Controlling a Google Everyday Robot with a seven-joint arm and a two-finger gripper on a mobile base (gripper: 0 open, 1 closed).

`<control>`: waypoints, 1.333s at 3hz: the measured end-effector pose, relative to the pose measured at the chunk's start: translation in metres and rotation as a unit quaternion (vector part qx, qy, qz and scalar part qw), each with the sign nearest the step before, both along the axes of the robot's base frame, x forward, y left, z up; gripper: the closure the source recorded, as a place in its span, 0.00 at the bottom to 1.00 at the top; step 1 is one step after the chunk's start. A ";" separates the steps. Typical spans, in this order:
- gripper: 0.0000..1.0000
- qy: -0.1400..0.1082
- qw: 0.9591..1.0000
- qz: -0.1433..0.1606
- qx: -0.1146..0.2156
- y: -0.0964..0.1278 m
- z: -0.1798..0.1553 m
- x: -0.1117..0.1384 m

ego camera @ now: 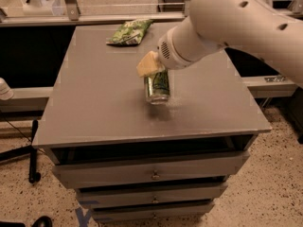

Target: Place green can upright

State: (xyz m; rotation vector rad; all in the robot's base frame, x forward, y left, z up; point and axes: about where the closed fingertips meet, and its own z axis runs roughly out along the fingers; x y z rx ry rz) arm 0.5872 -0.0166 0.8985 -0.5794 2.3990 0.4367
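Note:
The green can [156,86], with a leafy pattern and a silver bottom rim, hangs tilted just above the middle of the grey cabinet top [99,108]. Its shadow lies on the surface right below it. My gripper [155,74] comes down from the upper right on the big white arm [236,22] and is shut on the can's upper part. One cream-coloured finger [148,65] shows on the can's left side. The can's top and the other finger are hidden by the wrist.
A flat green-and-white snack bag [129,32] lies at the back of the cabinet top. Drawers [154,171] run below the front edge. A metal rail [94,18] runs behind. A black chair base [28,155] stands on the floor at left.

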 end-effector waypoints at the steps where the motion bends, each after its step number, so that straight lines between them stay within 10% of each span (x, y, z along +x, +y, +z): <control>1: 1.00 -0.051 0.991 0.018 0.125 0.008 0.025 0.029; 3: 1.00 -0.130 0.942 0.090 0.295 -0.054 0.050 0.017; 4: 1.00 -0.176 0.931 0.143 0.285 -0.037 0.073 0.003</control>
